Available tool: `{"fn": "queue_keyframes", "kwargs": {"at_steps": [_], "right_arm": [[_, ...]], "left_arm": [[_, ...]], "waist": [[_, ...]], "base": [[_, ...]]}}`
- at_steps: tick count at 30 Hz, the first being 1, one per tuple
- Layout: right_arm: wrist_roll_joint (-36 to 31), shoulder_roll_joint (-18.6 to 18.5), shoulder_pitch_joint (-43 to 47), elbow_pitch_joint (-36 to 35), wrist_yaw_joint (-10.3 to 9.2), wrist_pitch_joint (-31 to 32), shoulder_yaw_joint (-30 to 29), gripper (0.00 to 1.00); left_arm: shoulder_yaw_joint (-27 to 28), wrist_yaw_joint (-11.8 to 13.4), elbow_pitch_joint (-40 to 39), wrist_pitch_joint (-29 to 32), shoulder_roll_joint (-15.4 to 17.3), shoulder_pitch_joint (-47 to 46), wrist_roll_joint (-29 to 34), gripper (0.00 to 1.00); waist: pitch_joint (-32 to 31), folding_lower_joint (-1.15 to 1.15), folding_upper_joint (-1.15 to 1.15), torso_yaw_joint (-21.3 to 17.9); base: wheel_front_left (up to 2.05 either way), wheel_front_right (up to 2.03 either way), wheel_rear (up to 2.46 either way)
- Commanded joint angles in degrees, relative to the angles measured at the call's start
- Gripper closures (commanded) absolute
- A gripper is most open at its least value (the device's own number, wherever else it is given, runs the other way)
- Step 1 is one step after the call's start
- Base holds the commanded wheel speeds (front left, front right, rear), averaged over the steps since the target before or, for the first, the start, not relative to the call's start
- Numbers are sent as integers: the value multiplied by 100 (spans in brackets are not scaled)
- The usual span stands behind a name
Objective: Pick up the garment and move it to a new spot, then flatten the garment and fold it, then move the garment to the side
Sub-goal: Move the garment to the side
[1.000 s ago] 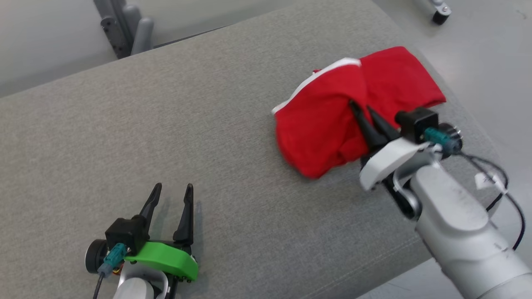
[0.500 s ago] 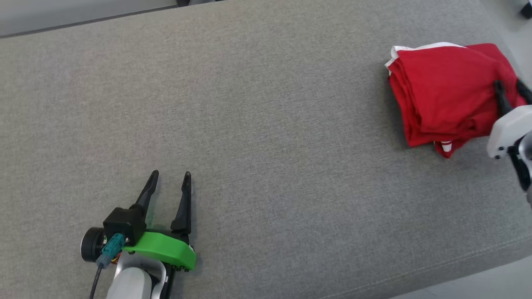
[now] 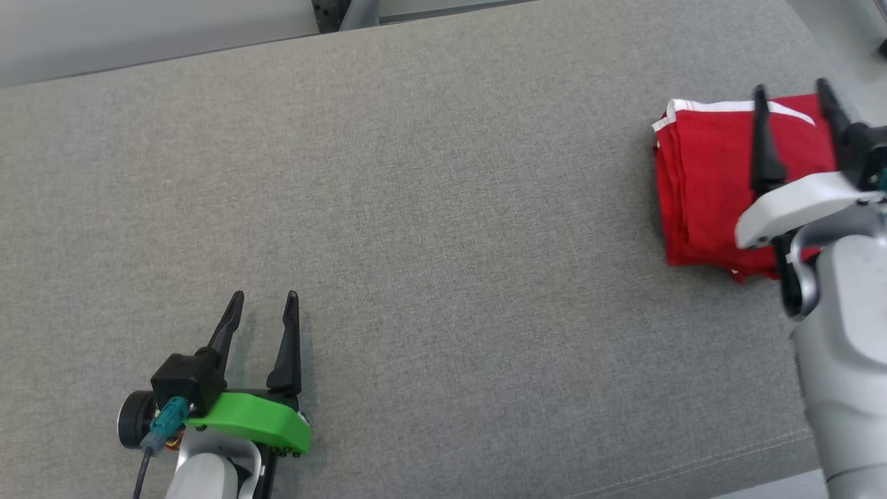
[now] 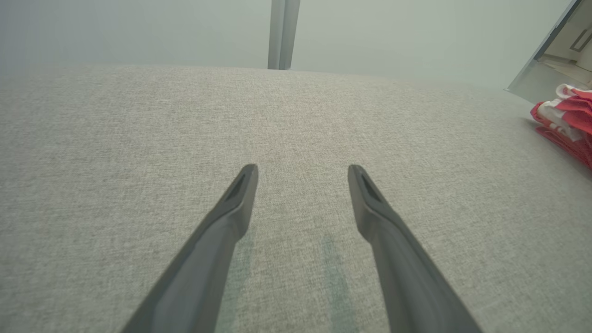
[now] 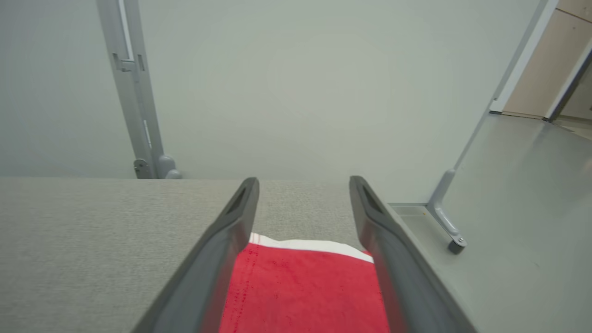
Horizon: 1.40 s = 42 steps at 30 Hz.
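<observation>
red cloth, folded into a compact stack, is the garment [image 3: 700, 187]; it lies at about 2 o'clock in the head view, on the grey woven counter [image 3: 443, 208] close to its right-hand end. a white band [image 3: 714, 106] runs along the garment's 12 o'clock edge, and the layered folds show along its 9 o'clock side. a small red-and-white scrap pokes out at its 5 o'clock corner.

the right end effector [image 3: 791, 86] is over the garment with its two dark fingers spread wide and pointing toward 12 o'clock. nothing is between them. in the right wrist view the red cloth [image 5: 300, 291] and its white band lie below the gap between the fingers, with bare counter past the tips. whether the fingers touch the cloth i cannot tell.

the left end effector [image 3: 265, 296] sits at 7 o'clock in the head view, well apart from the garment, low over bare counter. its fingers are also spread wide and hold nothing, and a green cover [image 3: 249, 423] sits behind them. in the left wrist view the garment [image 4: 566, 125] shows at 3 o'clock, at the frame's edge.

beyond the counter a grey metal post [image 5: 134, 115] stands at 10 o'clock in the right wrist view, and pale floor [image 5: 508, 185] lies at 3 o'clock.
</observation>
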Motion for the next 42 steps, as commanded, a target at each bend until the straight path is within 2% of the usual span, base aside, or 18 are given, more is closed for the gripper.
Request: {"fn": "queue_keyframes", "kwargs": {"at_steps": [1, 5, 10, 24, 42], "right_arm": [[127, 104, 255, -201, -9, -12, 136, 0], [522, 392, 816, -750, -9, -13, 569, 0], [736, 636, 1490, -947, -9, -13, 981, 0], [687, 881, 2796, -980, -9, -13, 1010, 0], [557, 920, 3190, -1521, -9, -13, 1185, 0]], "left_arm": [[54, 11, -23, 1, 25, 77, -54, 0], [180, 73, -73, 1, 23, 222, -182, 0], [277, 116, -85, 1, 24, 403, -251, 0], [244, 262, -14, 1, 24, 846, -322, 0], [570, 292, 8, 1, 24, 1067, -271, 0]], "waist": [[-256, 0, 41, 44], [-519, 0, 41, 160], [-760, 0, 41, 359], [-1241, 0, 41, 900], [-1614, 0, 41, 802]], "base": [[0, 0, 0], [0, 0, 0], [0, 0, 0], [0, 0, 0], [0, 0, 0]]}}
